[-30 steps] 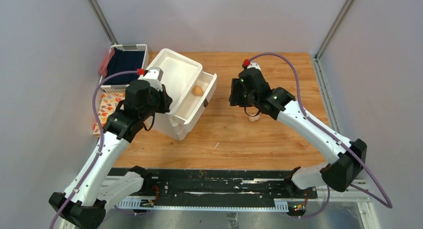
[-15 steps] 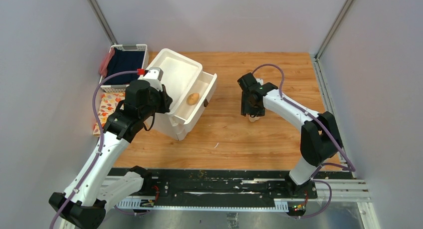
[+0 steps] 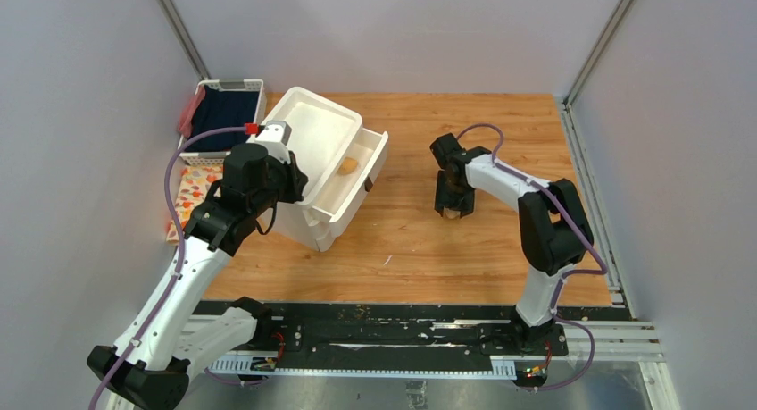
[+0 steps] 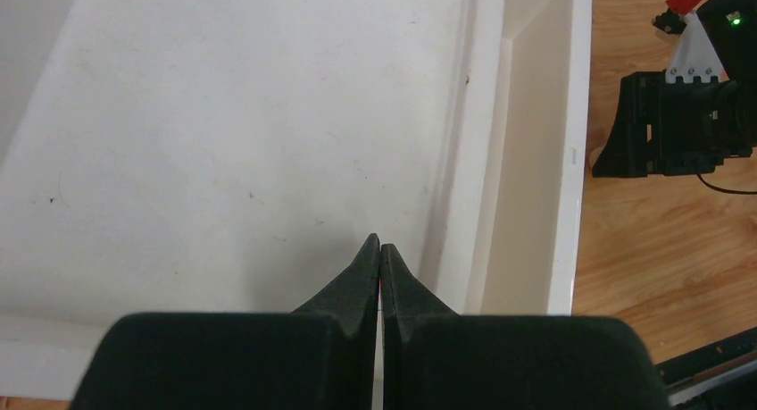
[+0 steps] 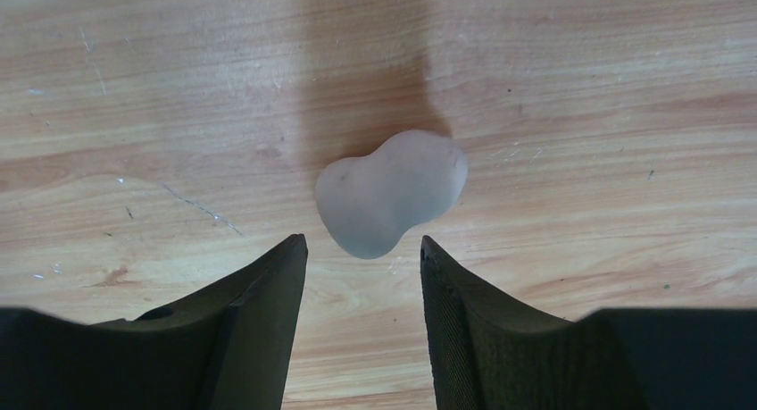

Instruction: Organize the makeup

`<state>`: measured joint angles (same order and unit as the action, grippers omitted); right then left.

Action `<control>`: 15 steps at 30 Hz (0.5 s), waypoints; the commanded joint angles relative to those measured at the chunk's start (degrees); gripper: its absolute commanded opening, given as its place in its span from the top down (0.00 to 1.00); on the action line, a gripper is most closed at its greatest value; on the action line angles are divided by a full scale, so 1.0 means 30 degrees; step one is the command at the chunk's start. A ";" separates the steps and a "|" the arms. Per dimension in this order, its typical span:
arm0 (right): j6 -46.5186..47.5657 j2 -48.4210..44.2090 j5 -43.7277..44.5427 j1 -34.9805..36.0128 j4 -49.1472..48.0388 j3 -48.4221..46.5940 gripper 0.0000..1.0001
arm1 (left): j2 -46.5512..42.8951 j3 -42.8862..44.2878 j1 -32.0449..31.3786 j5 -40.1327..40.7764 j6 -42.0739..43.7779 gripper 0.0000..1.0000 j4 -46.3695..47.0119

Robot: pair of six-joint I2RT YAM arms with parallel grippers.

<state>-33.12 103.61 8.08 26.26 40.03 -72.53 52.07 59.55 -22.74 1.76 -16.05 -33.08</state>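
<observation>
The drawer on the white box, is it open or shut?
Open. The drawer sticks out from the white box, and you can see a small tan lump lying inside it.

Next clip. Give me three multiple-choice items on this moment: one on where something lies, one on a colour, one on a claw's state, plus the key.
1. Where is the pale sponge below the right claw? A) lifted in that claw B) lying on the wood table C) hidden from every view
2. What colour is the cloth in the white basket? A) dark blue B) green C) yellow
3. How does the left claw stand? A) wide open B) shut, empty C) shut on a sponge
Key: 1 B, bare wood shows all around it; 2 A, plain in the top view; 3 B, it is closed with nothing between.
</observation>
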 commanded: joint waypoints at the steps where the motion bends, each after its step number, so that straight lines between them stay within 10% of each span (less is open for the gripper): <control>1: 0.0432 0.0342 -0.0283 -0.0648 0.0191 -0.0919 0.48 | -0.0226 -0.0191 -0.0124 0.0182 0.0243 1.00 0.0079; 15: 0.0445 0.1599 -0.1440 -0.0986 -0.0349 -0.1422 1.00 | -0.0308 -0.0296 -0.0124 0.0360 0.0378 1.00 -0.0095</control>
<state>-31.38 108.53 5.30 23.94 39.59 -77.84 51.86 59.22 -22.74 2.33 -15.62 -33.12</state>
